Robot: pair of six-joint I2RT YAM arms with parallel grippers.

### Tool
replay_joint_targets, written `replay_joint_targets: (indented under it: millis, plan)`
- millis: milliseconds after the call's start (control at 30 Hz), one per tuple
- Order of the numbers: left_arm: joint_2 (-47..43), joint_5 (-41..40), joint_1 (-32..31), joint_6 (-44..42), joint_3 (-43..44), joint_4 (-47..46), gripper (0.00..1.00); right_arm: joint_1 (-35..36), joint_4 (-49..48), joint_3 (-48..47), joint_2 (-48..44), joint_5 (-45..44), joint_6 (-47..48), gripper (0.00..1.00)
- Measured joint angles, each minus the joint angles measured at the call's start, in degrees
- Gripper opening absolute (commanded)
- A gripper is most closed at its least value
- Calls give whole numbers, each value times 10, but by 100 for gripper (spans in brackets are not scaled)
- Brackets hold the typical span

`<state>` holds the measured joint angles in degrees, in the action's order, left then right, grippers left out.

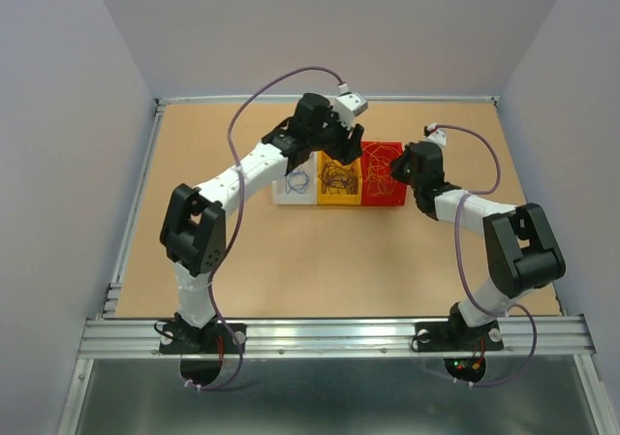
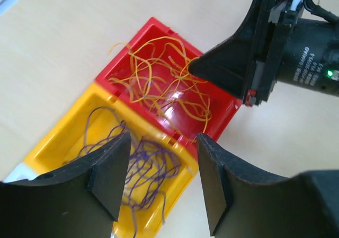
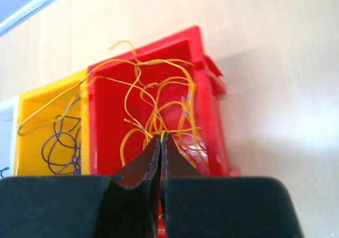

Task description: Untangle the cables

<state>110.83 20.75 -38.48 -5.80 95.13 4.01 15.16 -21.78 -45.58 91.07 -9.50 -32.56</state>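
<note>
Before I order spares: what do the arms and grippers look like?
Left arm and right arm: white links, black joint housings, a lavender cable looping along each. Left gripper and right gripper: black, wedge-shaped fingers. The right one's body bears white lettering.

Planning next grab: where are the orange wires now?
Top view: orange wires lie in the red bin, rightmost of three, beside the yellow bin, at the right gripper.

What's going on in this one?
Two arms work over bins of wire strands. The right gripper is shut, its tips down among the orange wires in the red bin; whether it pinches any is unclear. The left gripper hangs open over the yellow bin of dark purple wires. One orange strand trails into the yellow bin.
</note>
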Motion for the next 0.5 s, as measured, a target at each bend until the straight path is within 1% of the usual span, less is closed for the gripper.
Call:
replay_joint_targets:
  millis: [33,133,233,300,333,400,467,500]
  plan:
    - [-10,5,6,0,-9,-1,65,4,3,-7,3,-5,2,1]
    - [-72,47,59,1,-60,-19,66,23,20,-40,25,-31,16,1]
    - [-125,86,120,0,-106,-35,66,39,43,-70,58,-64,26,1]
    - [-162,101,168,-6,-140,-47,66,50,62,-92,92,-89,33,0]
    - [-177,103,182,-9,-160,-58,66,53,68,-100,104,-96,35,1]
    - [-211,107,197,-16,-212,-79,66,59,80,-109,124,-110,40,1]
    - [-245,114,196,-21,-270,-92,66,65,94,-114,143,-122,44,1]
    - [-256,116,193,-23,-292,-98,66,67,99,-115,150,-125,46,5]
